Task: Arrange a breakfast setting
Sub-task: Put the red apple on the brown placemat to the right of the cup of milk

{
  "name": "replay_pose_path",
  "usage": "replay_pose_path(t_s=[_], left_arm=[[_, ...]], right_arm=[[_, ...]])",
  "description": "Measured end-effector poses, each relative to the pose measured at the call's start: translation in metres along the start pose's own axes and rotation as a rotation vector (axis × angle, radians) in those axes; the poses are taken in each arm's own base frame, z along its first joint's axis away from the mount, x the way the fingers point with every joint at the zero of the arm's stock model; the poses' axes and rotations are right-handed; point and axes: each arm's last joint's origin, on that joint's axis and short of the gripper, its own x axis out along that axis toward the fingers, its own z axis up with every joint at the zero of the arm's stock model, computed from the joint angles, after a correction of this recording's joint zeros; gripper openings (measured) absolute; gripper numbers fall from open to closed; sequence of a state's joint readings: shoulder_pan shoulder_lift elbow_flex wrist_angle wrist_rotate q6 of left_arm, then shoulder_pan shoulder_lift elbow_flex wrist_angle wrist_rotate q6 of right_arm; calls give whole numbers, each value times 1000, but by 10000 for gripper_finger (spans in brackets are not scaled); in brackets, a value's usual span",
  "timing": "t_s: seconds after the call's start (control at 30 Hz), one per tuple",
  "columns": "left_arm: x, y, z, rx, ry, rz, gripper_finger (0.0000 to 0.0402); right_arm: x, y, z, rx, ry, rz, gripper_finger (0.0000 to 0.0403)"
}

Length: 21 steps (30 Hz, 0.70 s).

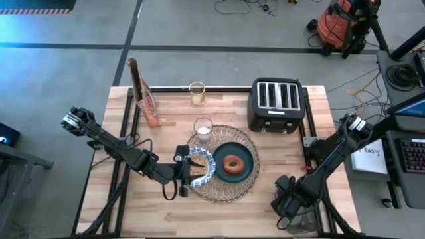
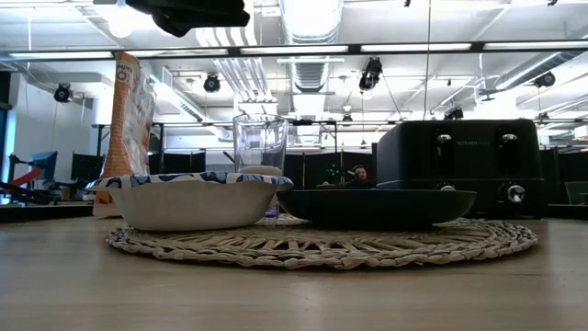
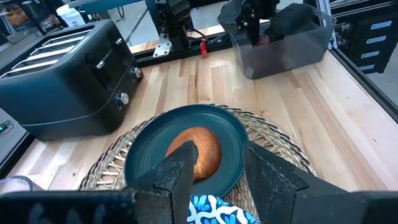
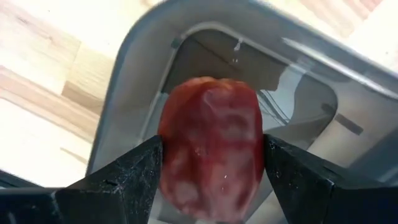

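The round woven placemat (image 1: 247, 188) lies mid-table. On it sit the teal plate (image 1: 247, 158) with the browned bagel (image 1: 232, 163), the blue-and-white bowl (image 1: 202, 169) and a clear glass (image 1: 203, 128). My left gripper (image 3: 216, 177) hovers open above the bowl's left rim (image 3: 214, 211), touching nothing. At the table's near right, my right gripper (image 1: 289, 202) reaches down into a clear bin (image 3: 283, 43), shut on the red fruit (image 4: 211, 149). My right gripper pinches the red fruit by two opposite sides (image 4: 171, 149) between its two fingers (image 4: 134, 171). The fingers come from above, pointing down into the bin. Whether the fruit rests on the bin's floor or hangs clear, I cannot tell.
The black toaster (image 1: 277, 105) stands at the far right behind the placemat. A cereal bag (image 1: 143, 93) stands upright at the far left, with a second glass (image 1: 196, 93) near the far edge. Bare wood lies along the near edge and the left side.
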State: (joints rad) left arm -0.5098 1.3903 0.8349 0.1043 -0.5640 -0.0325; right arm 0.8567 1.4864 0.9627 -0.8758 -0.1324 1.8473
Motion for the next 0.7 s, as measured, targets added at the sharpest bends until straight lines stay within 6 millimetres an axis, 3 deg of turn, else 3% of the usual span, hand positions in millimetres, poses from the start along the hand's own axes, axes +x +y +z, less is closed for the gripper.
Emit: replay_pose_path(t_s=[0.33,0.7], left_arm=[[0,0,0,-3,1,0,123],[0,0,0,-3,1,0,123]], right_arm=[[5,-5,2,-9,-3,-18,255],[6,-3,2,-66,6,3,185]])
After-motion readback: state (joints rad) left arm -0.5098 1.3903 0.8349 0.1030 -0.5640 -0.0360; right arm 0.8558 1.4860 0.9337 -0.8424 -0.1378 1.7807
